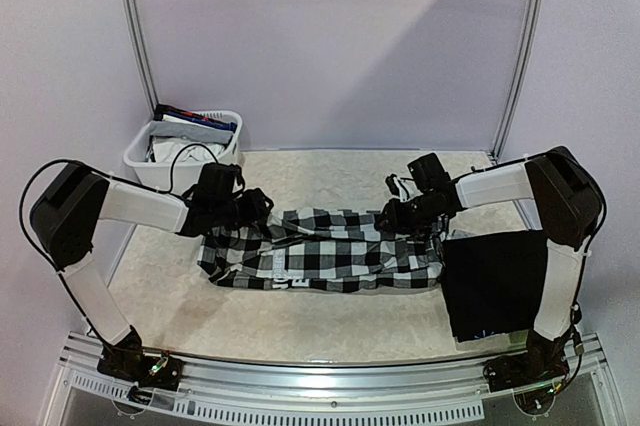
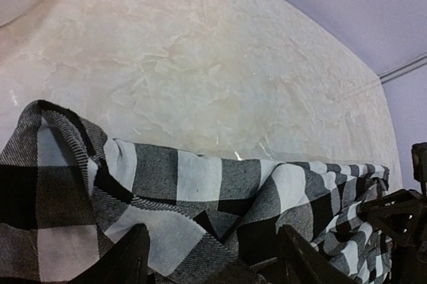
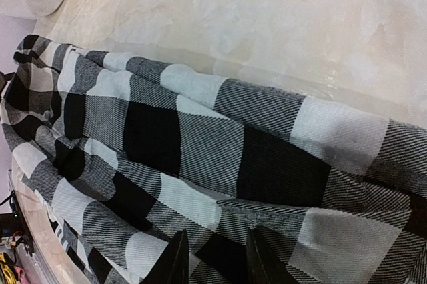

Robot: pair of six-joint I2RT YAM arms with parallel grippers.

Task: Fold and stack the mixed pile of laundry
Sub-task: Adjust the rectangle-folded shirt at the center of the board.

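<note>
Across the pale marbled table (image 1: 300, 321), the black-and-white checkered fabric shirt (image 1: 320, 251) lies with its long axis left to right
Each end of the shirt sits at one arm: the left gripper (image 2: 213, 237) straddles a fold at the left end, jaws wide and not clamping, while the right gripper (image 3: 217, 254) is at the right end's cloth with jaws part open, not yet pinching it

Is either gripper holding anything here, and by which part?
The right gripper is at the shirt's far right corner with its jaws part open, not yet holding it. The left gripper straddles the far left corner with its jaws wide apart, not clamped on it.
</note>
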